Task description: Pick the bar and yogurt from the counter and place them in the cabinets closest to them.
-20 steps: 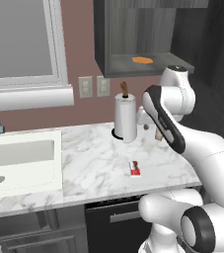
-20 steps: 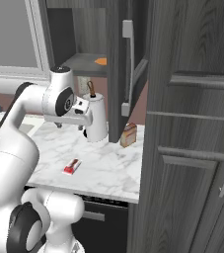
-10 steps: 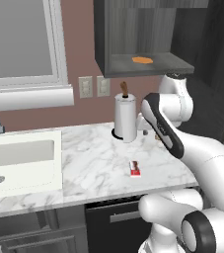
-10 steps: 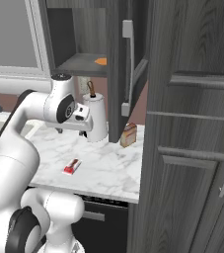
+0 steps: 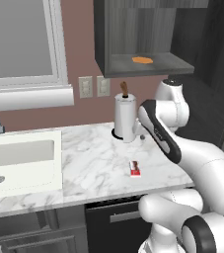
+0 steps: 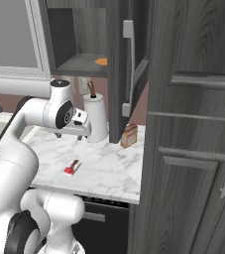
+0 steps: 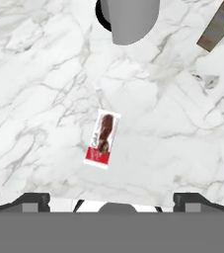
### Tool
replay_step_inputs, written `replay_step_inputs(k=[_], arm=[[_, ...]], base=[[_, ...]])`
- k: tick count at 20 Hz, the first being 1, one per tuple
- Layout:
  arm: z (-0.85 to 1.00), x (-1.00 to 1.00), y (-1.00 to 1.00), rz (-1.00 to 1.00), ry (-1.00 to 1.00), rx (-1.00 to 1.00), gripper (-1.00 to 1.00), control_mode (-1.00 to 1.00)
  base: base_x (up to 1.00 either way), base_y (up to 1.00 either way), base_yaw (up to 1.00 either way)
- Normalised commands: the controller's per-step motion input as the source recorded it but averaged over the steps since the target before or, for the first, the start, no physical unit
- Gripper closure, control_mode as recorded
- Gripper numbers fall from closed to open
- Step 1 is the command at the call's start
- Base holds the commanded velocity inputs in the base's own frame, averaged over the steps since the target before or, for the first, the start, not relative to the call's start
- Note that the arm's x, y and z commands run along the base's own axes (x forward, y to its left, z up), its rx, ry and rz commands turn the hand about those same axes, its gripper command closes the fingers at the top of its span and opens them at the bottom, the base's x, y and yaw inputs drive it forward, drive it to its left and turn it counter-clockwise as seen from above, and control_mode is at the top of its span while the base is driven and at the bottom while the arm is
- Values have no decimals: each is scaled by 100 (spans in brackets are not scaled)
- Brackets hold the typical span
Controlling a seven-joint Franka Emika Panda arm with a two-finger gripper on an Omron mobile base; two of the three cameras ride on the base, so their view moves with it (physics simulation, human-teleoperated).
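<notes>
The bar (image 7: 102, 138), a flat white packet with a brown picture and a red end, lies alone on the white marble counter (image 7: 44, 89). My gripper (image 7: 112, 200) hovers above it, open, its dark fingertips (image 7: 32, 199) spread wide and holding nothing. The bar (image 5: 134, 169) also lies near the counter's front edge (image 5: 84, 195), and it appears again as the bar (image 6: 72, 167) below my hand (image 6: 82, 128). The open dark grey wall cabinet (image 5: 133, 29) hangs above, with an orange thing (image 5: 142, 60) on its shelf. The yogurt is out of view.
A paper-towel roll (image 5: 125, 118) stands at the back of the counter, close behind the bar. A tan-brown carton (image 6: 129, 135) stands to its right. The cabinet door (image 6: 129, 59) hangs open. A sink (image 5: 15, 158) lies at the left, and tall dark cabinet fronts (image 6: 193, 124) wall off the right.
My hand has come down a little toward the counter over the bar, with the jaws still wide. The bar has not moved.
</notes>
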Motion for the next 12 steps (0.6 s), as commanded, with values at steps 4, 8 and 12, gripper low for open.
replay_step_inputs(k=[4,8,12], arm=[[-21,1,13,0,0,-1,-100,-100],[-22,2,15,0,0,-1,-100,-100],[-25,5,6,0,0,-2,-100,-100]], base=[[0,0,0],[0,0,0],[0,0,0]])
